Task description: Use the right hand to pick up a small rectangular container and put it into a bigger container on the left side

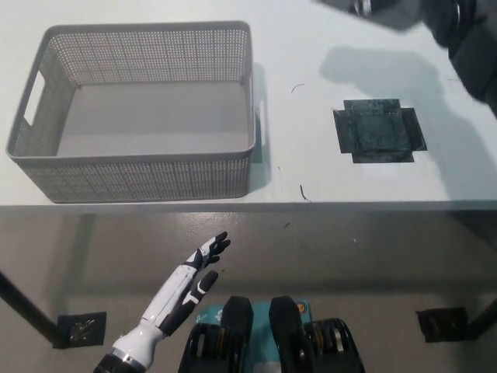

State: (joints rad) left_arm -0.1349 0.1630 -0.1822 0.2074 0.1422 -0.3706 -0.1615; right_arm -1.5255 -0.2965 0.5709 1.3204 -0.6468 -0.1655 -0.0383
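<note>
Since the black right hand (435, 12) sits blurred at the top right edge, its grip cannot be told and the small container is not visible. The big basket (140, 167) lies well left on the counter (311, 155). White left hand (203, 260) rests low, fingers apart.
</note>
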